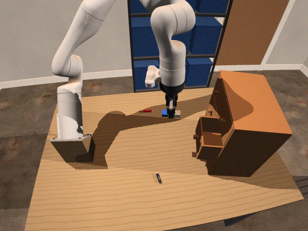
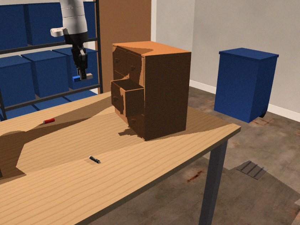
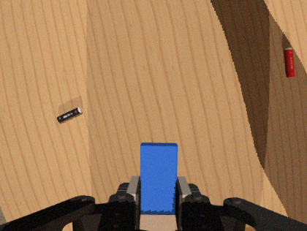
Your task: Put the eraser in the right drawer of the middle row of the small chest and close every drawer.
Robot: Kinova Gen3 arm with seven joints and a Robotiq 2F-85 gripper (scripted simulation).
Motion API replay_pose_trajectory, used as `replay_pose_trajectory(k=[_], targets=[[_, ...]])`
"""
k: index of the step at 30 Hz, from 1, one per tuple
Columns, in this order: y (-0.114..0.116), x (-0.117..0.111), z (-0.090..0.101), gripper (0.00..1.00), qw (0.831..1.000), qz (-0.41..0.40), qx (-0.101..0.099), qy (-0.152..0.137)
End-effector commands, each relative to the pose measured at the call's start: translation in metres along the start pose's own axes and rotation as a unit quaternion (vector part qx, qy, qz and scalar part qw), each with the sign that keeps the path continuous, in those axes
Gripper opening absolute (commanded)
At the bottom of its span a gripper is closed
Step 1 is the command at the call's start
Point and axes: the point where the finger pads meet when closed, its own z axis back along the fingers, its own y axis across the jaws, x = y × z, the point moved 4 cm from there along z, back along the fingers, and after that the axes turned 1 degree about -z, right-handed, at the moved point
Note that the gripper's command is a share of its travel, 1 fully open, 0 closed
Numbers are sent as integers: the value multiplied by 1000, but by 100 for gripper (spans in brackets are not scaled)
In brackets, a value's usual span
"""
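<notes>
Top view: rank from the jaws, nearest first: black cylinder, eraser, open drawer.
1. Eraser: held between the jaws.
2. Open drawer: image right, on the chest's front.
3. Black cylinder: lower in the image, on the table.

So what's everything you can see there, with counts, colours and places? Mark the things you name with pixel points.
eraser (image 1: 164, 113) (image 2: 76, 78) (image 3: 158, 172): one, blue and beige, between the fingers
red battery (image 1: 147, 110) (image 2: 49, 120) (image 3: 289, 63): one, on table
black battery (image 1: 158, 178) (image 2: 94, 159) (image 3: 69, 115): one, on table
chest (image 1: 266, 99) (image 2: 167, 84): one, orange-brown, on table
open drawer (image 1: 211, 152) (image 2: 134, 104): one, orange-brown, chest's middle right
table (image 1: 99, 199) (image 2: 48, 193) (image 3: 120, 73): one, light wood, under chest
rack (image 1: 131, 49) (image 2: 99, 60): one, dark, behind
boxes (image 1: 145, 39) (image 2: 46, 72): several, blue, on rack
bin (image 2: 234, 92): one, blue, on floor
brown panel (image 1: 251, 32) (image 2: 123, 24): one, by wall
arm (image 1: 70, 112) (image 2: 73, 14): one, white
end effector (image 1: 171, 115) (image 2: 82, 77) (image 3: 158, 190): one, black, above table
</notes>
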Motion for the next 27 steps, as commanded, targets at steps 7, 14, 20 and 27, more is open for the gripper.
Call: replay_pose_trajectory(k=[7, 14, 20, 27], targets=[[0, -4, 2, 19, 1000, -2, 0, -26], [0, -8, 2, 19, 998, -2, 1, -63], [0, -11, 1, 19, 995, -2, 1, -96], [0, -14, 0, 19, 992, -2, 2, -124]])
